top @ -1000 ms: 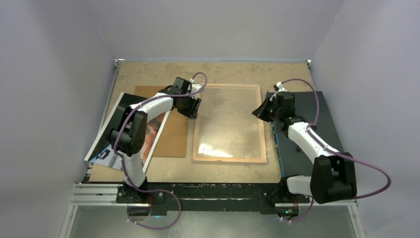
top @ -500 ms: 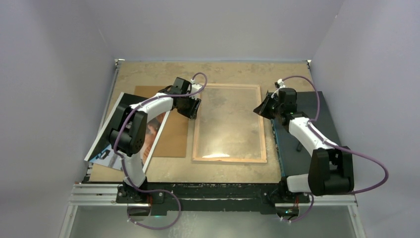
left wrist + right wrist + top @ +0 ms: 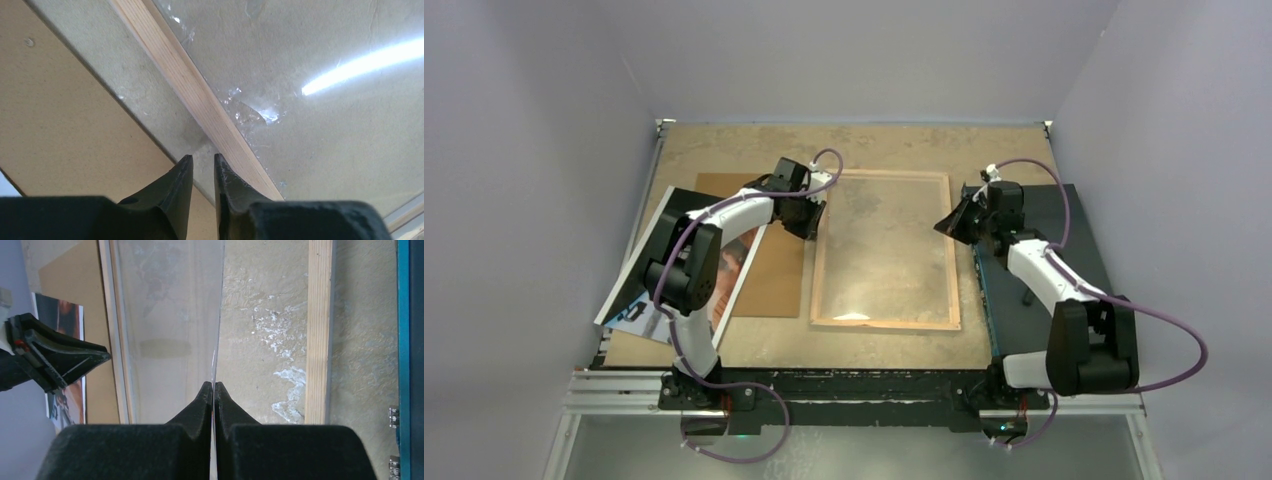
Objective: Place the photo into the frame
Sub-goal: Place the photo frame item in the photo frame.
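Tabletop (image 3: 754, 140) carries frame (image 3: 884, 322) back-up; R gripper (image 3: 214, 384) pinches clear sheet (image 3: 170, 315) edge, prob. to lift it for photo (image 3: 729, 270); L gripper (image 3: 203, 159) slightly parted, empty.

Black fingers (image 3: 202, 402): pinching edge of thin clear plastic sheet (image 3: 170, 315)
Light wood picture frame (image 3: 319, 330): rail right of sheet

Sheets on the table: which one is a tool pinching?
The clear sheet, its edge pinched in the shut right tool. The brown board and the photo lie flat, ungripped.
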Robot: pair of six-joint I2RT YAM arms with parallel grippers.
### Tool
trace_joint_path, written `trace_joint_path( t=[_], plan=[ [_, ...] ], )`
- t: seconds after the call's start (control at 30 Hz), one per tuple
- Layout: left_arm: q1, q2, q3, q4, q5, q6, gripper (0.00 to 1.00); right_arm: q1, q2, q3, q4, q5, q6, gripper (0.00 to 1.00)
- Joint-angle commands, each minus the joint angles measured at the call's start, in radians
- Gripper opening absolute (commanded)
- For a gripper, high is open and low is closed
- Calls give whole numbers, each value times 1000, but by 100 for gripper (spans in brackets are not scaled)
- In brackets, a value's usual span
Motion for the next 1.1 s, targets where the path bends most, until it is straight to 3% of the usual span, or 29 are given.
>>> trace_joint_path(
  t=[0.0, 0.47, 0.83, 1.07],
  plan=[
    [-3, -15, -39, 12, 44, 15, 18, -1, -52, -16, 19, -41, 47, 0],
    [-3, -54, -163, 110, 132, -47, 8, -2, -125, -178, 309, -280, 311, 0],
    [-2, -59, -175, 122, 142, -69, 3, -2, -208, -185, 275, -232, 389, 0],
    [-2, -56, -172, 117, 144, -67, 0, -2, -206, -237, 351, -227, 418, 0]
  ],
)
